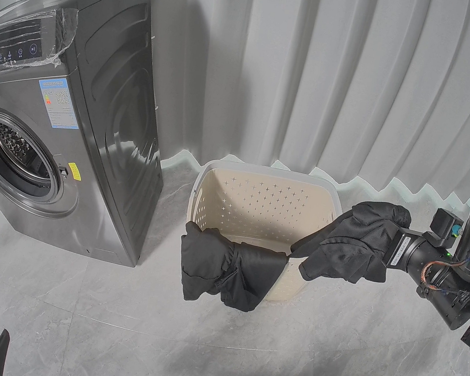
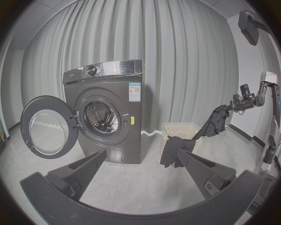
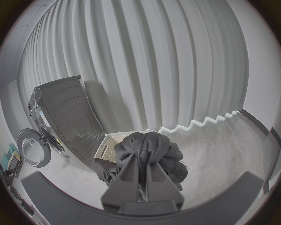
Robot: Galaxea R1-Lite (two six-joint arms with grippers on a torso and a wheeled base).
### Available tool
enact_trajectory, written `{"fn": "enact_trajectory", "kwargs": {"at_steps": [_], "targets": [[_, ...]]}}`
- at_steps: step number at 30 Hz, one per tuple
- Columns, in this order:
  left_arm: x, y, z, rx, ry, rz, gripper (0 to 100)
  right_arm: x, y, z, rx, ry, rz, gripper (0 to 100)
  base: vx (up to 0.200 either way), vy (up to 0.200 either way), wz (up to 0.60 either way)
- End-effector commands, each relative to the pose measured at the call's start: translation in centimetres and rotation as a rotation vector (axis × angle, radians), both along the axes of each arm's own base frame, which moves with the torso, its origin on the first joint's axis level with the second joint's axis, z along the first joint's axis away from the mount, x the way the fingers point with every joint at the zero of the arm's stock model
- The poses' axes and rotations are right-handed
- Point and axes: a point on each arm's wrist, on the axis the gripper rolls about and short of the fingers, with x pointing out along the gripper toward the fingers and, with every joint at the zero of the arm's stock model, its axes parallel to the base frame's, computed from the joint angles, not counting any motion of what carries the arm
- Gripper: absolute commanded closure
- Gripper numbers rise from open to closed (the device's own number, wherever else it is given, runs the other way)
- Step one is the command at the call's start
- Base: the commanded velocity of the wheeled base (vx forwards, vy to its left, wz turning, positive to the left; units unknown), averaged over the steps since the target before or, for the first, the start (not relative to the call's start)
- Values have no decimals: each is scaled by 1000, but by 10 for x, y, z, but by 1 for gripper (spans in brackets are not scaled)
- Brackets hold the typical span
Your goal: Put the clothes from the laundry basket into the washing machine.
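Head view — black garment (image 1: 228,272), perhaps one piece, drapes over laundry basket (image 1: 267,208) rim.

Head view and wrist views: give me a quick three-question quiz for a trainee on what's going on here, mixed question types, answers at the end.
1. True or false: the washing machine has its door standing open.
2. What does the right claw grip? A a white towel; B the black garment; C a blue sock.
3. Fill the gap: the left claw is ____ and holds nothing.

Key: 1 true; 2 B; 3 open.
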Motion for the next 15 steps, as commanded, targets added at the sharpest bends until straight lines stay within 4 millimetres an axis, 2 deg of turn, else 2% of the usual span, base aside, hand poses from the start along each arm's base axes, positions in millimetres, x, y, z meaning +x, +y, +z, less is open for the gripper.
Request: {"fn": "enact_trajectory", "kwargs": {"at_steps": [1, 15], "targets": [[0, 0, -5, -1, 2, 1, 0, 0, 2, -2, -3, 6, 9, 100, 0, 200, 0], [0, 0, -5, -4, 2, 2, 0, -1, 2, -2, -2, 9, 14, 100, 0, 200, 0]]}}
